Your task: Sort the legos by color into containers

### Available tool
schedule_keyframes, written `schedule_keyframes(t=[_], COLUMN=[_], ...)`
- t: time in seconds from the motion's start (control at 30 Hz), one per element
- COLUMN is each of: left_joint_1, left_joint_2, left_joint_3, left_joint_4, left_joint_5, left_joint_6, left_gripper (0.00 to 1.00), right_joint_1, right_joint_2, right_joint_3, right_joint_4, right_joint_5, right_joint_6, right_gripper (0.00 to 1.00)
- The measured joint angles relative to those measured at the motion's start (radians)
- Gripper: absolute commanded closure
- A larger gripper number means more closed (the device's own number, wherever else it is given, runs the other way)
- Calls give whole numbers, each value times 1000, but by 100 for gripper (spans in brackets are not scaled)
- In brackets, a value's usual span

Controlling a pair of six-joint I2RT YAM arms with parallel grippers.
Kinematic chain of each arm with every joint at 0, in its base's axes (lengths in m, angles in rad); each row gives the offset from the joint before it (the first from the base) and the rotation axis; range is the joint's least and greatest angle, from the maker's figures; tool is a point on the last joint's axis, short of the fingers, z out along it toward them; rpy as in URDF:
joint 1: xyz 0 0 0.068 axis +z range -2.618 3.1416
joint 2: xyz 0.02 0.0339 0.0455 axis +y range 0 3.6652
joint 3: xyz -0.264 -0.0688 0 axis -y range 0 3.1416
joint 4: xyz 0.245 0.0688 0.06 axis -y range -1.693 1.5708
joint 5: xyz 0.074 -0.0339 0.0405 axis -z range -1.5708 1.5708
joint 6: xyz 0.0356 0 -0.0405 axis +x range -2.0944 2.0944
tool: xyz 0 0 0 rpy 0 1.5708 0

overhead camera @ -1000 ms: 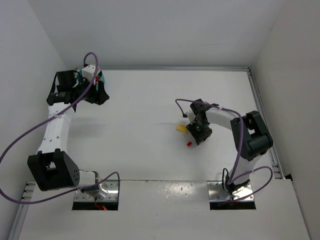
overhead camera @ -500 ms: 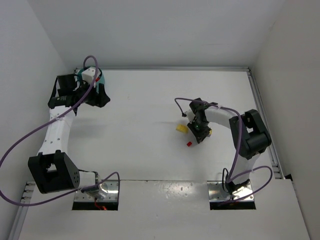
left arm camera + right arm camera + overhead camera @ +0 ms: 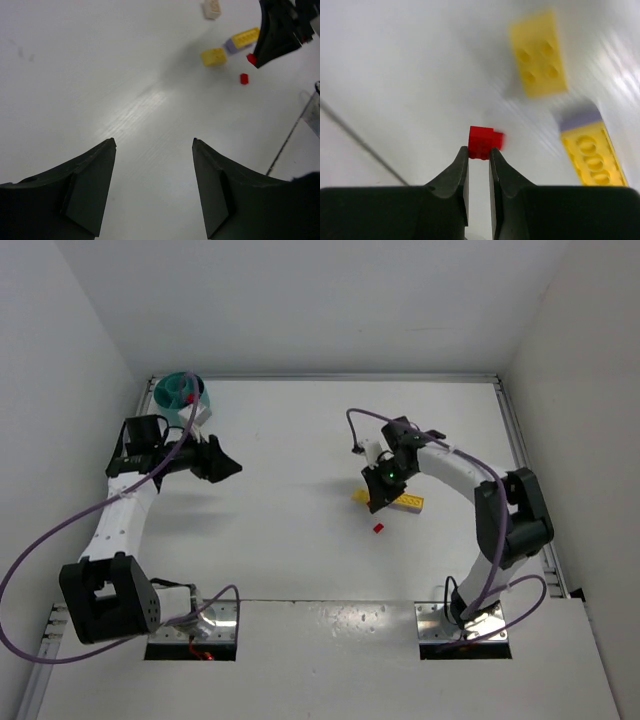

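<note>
The right gripper [image 3: 479, 156] has its smooth black fingers pressed almost together. They pinch a tiny red brick [image 3: 483, 141] at the very tips. This brick is a glossy little plastic block, and it juts slightly past the right-hand finger.

Just beyond the tips and to their right lies a long yellow brick [image 3: 594, 159]. It is rectangular, with round studs in a single row. A purple brick [image 3: 579, 120], blurred and matte-looking, lies under it. Farther on, ahead and to the right of the tips, lies a square yellow brick [image 3: 539, 54] with four studs. It is apart from the long one. The purple and square bricks rest flat on the white table [image 3: 395, 65], which has a faint sheen.

In the top view a second red brick [image 3: 378, 528] lies loose on the table, on the near side of the right gripper and not touching it.

The left gripper [image 3: 154, 145] has its dark, wedge-shaped fingers spread wide with nothing between them. It hangs over bare table. The bricks lie well ahead of it and to its right. Beyond them lies a small cream block [image 3: 211, 8].

The round teal bowl [image 3: 170, 385] sits behind the left gripper in the far left corner, well apart from it. A cable crosses over the bowl and a red speck shows inside it. I cannot tell which compartment the speck is in.
</note>
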Motion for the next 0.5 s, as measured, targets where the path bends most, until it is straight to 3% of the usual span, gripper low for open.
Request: schedule_keyframes(t=[0.3,0.5], left_joint_1=[-264,-418], left_joint_2=[-103,-140], left_joint_3=[-121,-143], left_joint_4=[9,31], left_joint_5=[109,89], left_joint_6=[88,149], left_gripper=[32,32], right_joint_1=[18,66], right_joint_2=[7,88], right_joint_3=[333,389], right_joint_4=[-229,-389], right_joint_5=[-549,-708], right_joint_6=[-169,-278], right_gripper=[97,97])
